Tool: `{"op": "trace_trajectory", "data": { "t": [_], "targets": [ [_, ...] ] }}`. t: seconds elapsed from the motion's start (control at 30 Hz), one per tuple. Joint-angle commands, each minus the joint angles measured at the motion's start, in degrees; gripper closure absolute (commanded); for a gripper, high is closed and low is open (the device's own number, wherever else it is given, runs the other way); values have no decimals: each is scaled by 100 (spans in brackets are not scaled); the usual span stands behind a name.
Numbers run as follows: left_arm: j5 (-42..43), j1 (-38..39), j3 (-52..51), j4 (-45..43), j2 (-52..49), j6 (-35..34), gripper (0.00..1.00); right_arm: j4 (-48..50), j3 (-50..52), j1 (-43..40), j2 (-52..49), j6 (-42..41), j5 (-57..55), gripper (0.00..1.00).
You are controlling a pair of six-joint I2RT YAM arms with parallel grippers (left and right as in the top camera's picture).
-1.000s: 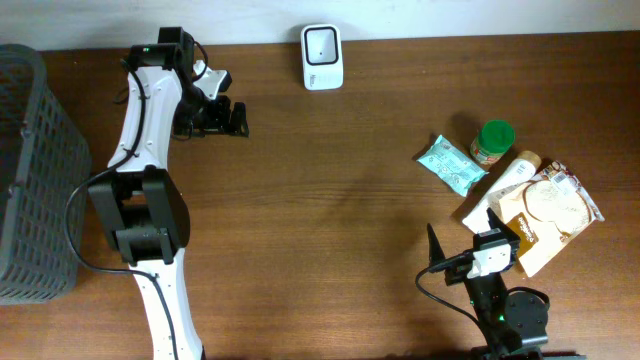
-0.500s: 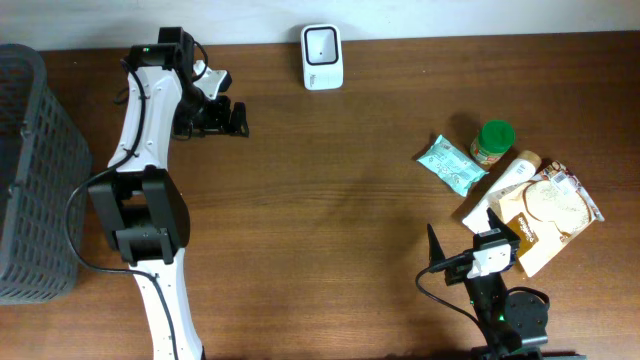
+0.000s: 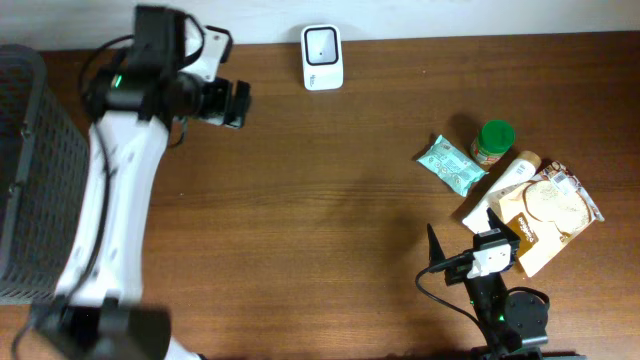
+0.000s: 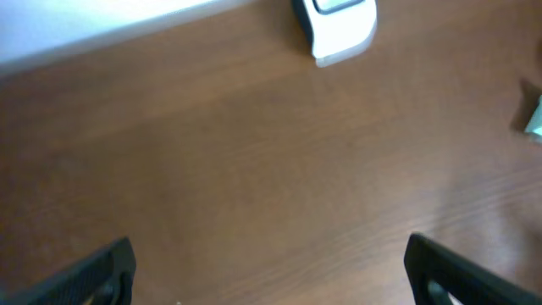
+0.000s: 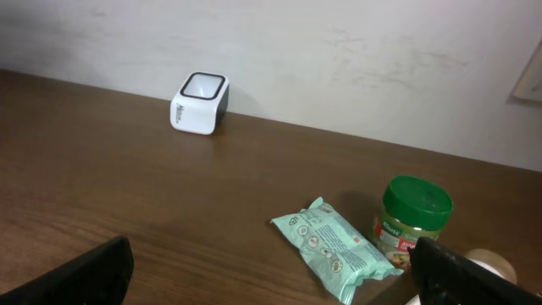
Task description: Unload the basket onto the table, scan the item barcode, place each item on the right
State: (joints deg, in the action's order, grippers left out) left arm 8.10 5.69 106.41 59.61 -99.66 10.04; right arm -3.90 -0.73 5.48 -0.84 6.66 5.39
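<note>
Both wide open, empty: left hand (image 3: 233, 103), right hand (image 3: 470, 243). We'd pinch mint packet (image 3: 451, 165), right hand's 12 o'clock, edgewise, barcode toward scanner (image 3: 322, 57).

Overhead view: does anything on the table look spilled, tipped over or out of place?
Nothing stands out. The jar stands upright, the green packet lies flat beside it, and the tube lies against the bread packet. No spill shows.

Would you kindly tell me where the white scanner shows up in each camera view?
Overhead: scanner at top centre.
Left wrist: scanner at the top edge, right of centre.
Right wrist: scanner at upper left.
Shared landmark: the table's back edge along the wall, just behind it.
</note>
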Motion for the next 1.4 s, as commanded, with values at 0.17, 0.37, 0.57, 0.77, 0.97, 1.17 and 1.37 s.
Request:
{"op": "trace_trajectory", "data": {
  "t": [0.17,0.37,0.57,0.77,0.97,1.17,1.37],
  "targets": [
    [306,-535,-4645,-3449,2796,31,1,-20,42,50,66,-2,-55,2],
    [258,-706,-7034,-5198,4581,35,1,-20,42,50,66,-2,-52,2],
    [190,-704,-8760,-6227,6124,37,1,-20,42,50,66,-2,-52,2],
    [107,-704,-9941,-6428,7560,533,1,-22,42,50,66,-2,-55,2],
    [96,-706,-10594,-6345,8668,636,1,-20,42,50,66,-2,-55,2],
    [-70,-704,-10594,-5565,9291,636,1,-20,42,50,66,-2,-55,2],
    [-59,-699,-10588,-5587,9934,634,1,-20,42,50,66,-2,-55,2]
  ]
}}
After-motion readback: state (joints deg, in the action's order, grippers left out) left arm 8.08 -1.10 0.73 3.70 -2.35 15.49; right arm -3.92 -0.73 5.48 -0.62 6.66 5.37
